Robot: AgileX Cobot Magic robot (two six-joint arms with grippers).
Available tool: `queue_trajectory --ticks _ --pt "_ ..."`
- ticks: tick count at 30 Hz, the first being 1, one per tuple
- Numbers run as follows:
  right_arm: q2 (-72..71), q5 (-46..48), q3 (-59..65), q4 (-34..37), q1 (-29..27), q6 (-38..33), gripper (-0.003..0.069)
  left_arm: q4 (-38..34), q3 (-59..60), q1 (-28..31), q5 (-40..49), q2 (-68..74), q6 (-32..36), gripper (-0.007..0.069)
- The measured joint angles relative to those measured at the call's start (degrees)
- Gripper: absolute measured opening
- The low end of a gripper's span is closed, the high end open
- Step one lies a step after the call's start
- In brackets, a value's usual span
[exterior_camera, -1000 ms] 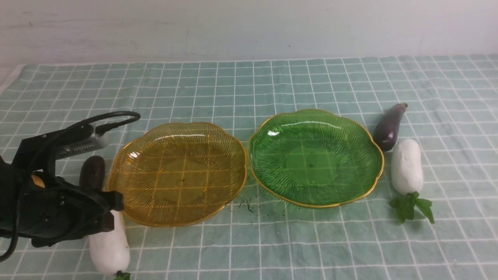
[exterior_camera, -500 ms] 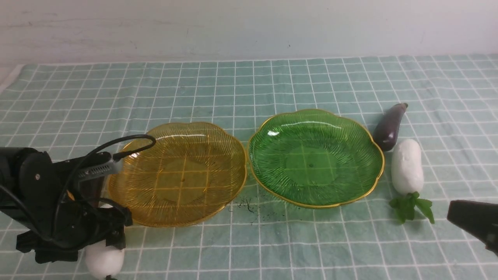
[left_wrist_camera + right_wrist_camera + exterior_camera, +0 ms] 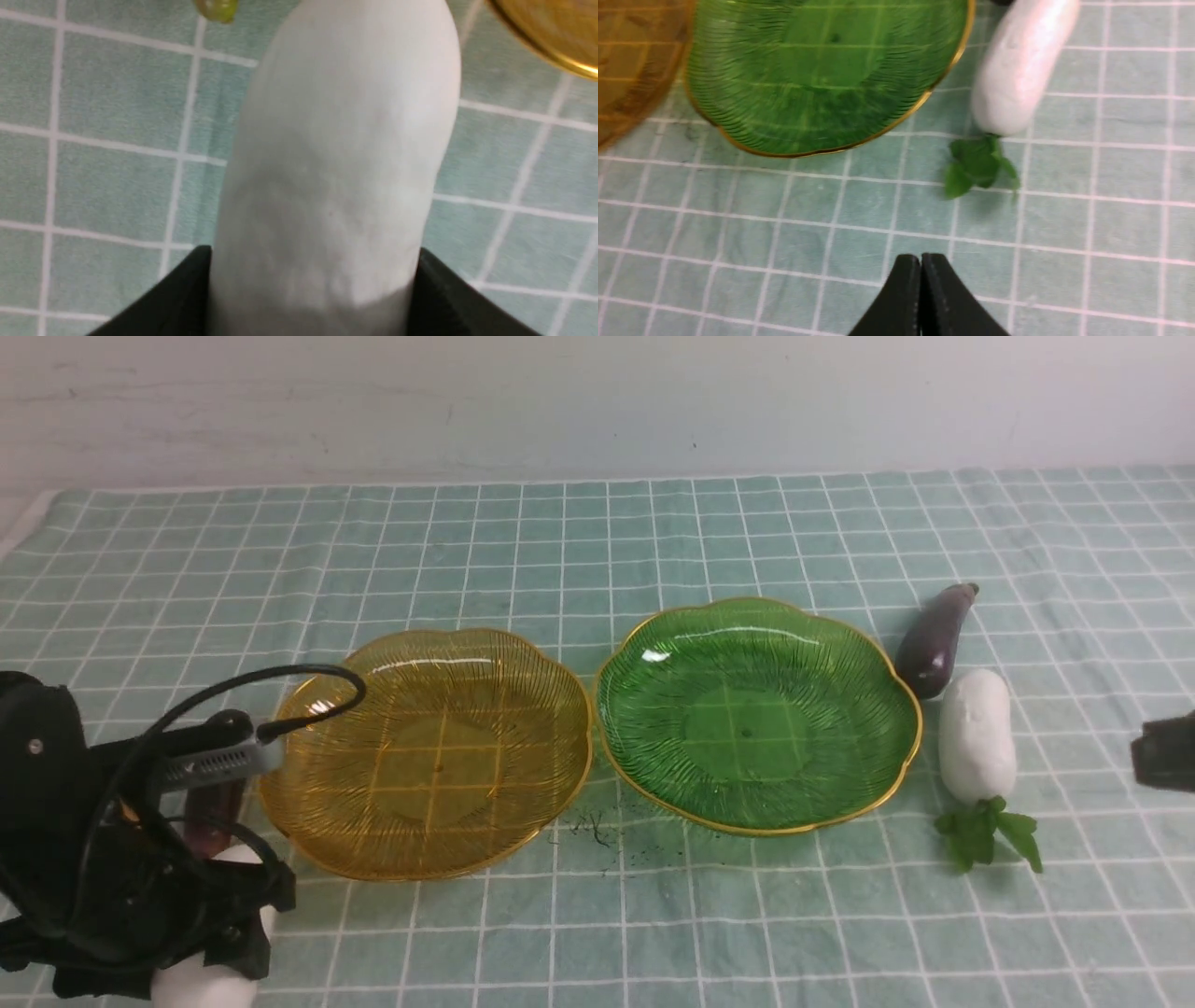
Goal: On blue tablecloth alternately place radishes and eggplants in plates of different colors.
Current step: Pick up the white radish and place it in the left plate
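On the blue tablecloth [image 3: 597,541] the amber plate [image 3: 429,751] and the green plate [image 3: 756,714] stand side by side with nothing on them. My left gripper [image 3: 224,943] is down at the near left over a white radish [image 3: 201,989]. In the left wrist view its black fingers [image 3: 177,298] press both sides of that radish [image 3: 327,177], which lies on the cloth. A dark eggplant [image 3: 210,812] peeks out behind the arm. Right of the green plate lie another eggplant [image 3: 934,639] and a second radish [image 3: 976,733]. My right gripper [image 3: 920,261] is shut and holds nothing.
A few dark crumbs [image 3: 593,826] lie on the cloth in front of the gap between the plates. The left arm's cable [image 3: 280,677] loops over the amber plate's left rim. A pale wall [image 3: 597,401] stands behind the table.
My left arm has sunk lower and nearer over the radish, hiding more of it, and its fingers now sit against its sides. My right gripper has come into view at the right edge.
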Motion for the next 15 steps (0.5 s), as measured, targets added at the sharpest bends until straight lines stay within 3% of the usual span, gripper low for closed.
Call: queue_trajectory --ticks 3,8,14,15 --pt "5.03 0.41 -3.08 -4.25 0.0 2.61 0.0005 -6.35 -0.78 0.0 1.09 -5.22 5.19 0.0435" --pt "17.83 0.46 -9.98 -4.24 -2.84 3.75 0.0044 -18.01 -8.09 0.0 3.06 -8.45 14.7 0.0435" --pt "26.62 0.21 -14.64 -0.77 -4.47 3.75 0.0127 -18.91 -14.73 0.0 2.62 -4.14 16.54 0.0435" --pt "29.47 -0.2 -15.93 0.66 -4.54 3.7 0.0168 -18.91 -16.78 0.0 2.21 -1.65 17.76 0.0435"
